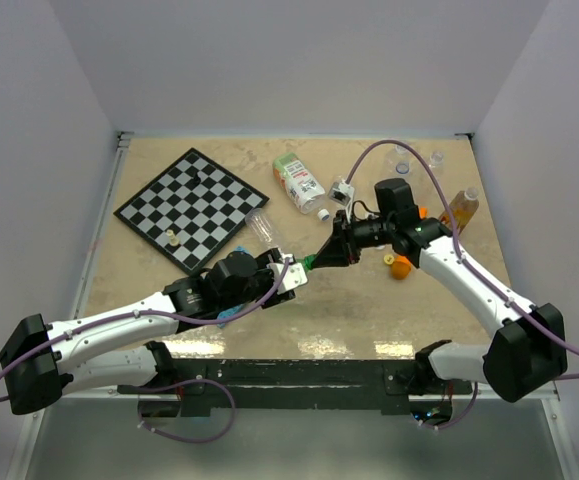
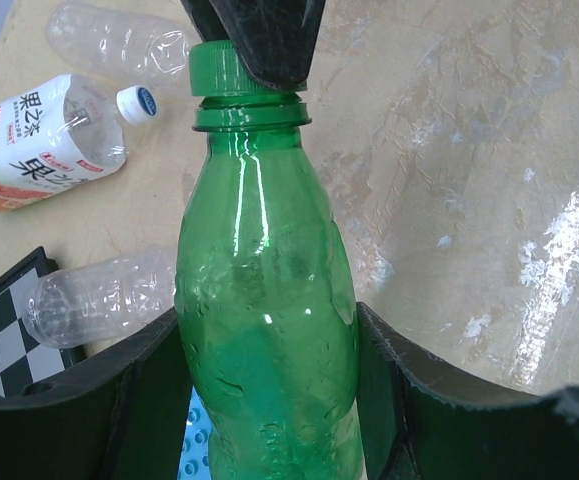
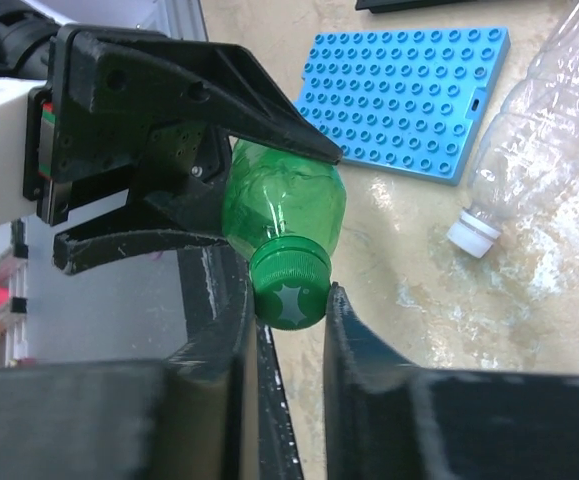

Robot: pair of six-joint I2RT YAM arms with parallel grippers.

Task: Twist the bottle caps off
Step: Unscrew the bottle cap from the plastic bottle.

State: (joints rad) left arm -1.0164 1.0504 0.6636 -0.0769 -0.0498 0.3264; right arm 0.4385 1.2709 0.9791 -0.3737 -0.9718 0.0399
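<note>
Glossy translucent green plastic bottle [image 2: 264,330], opaque plastic cap [image 2: 221,72], shiny marbled tabletop [image 2: 469,200]

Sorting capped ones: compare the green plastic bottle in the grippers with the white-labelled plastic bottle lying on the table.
The green plastic bottle is see-through green and bare; the white-labelled plastic bottle carries printed text. The green one is clamped in the left gripper, its green cap pinched by the right gripper; the labelled one lies loose, its white cap untouched. Both have caps on.
</note>
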